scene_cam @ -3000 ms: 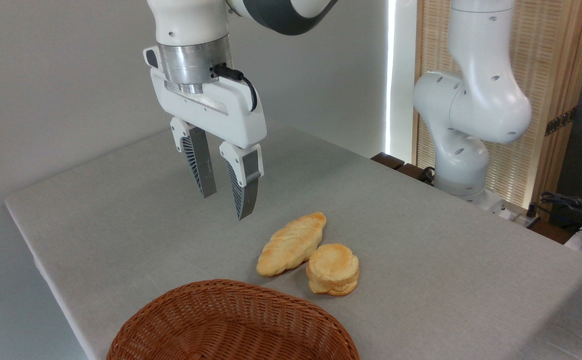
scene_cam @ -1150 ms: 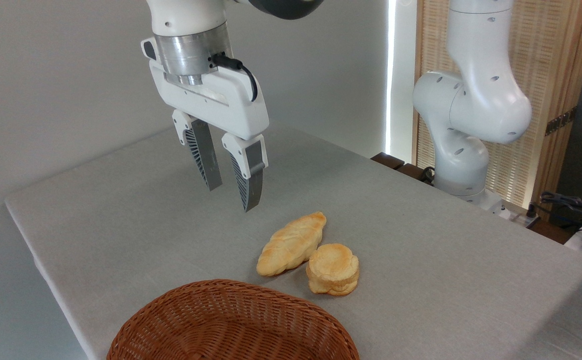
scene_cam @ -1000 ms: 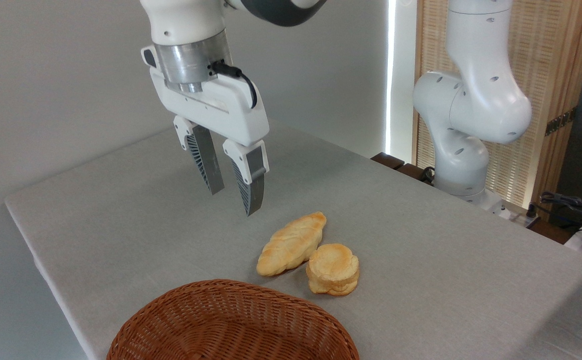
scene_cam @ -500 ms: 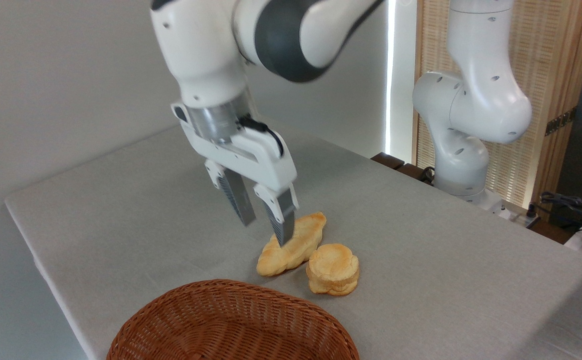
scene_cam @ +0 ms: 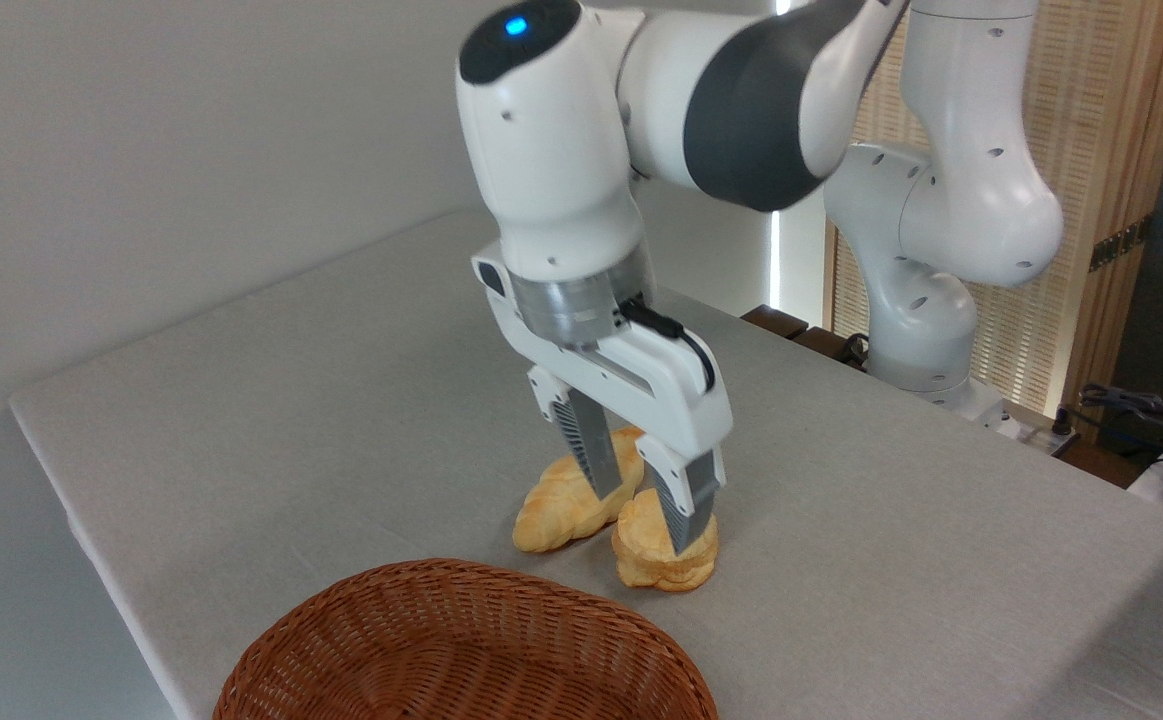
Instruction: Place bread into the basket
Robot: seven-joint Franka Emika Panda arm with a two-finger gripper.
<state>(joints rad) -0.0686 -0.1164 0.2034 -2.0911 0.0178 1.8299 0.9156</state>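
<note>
Wicker basket [scene_cam: 461,650]: reddish-brown, oval, at the near edge of the counter, cut off by the frame bottom; what shows of the inside has nothing in it.
Counter [scene_cam: 241,430]: grey cloth surface, carries both bread pieces and the basket.
Bread [scene_cam: 656,570]: small round golden bun with scalloped edge and layered sides, flat on the counter just beyond the basket's far-right rim, not in it.
Loaf [scene_cam: 556,510]: longer braided oval piece, lies just left of the bread and runs off to the far side; whether the two touch is hidden by my fingers.
Gripper [scene_cam: 644,510]: mine, pointing down, low over the bread; jaws apart, nothing clamped.
Fingers [scene_cam: 689,500]: right one sits in front of the bread's top, tip at about its upper face; left one overlaps the loaf's far end. Contact with either piece, cannot tell.
Gap: the bread's left part shows between my two fingers.
Arm [scene_cam: 561,190]: white with dark grey joint, blue light lit on top, comes in from the upper right.
Background: plain light wall far left, wooden slat screen [scene_cam: 1091,150] far right.
</note>
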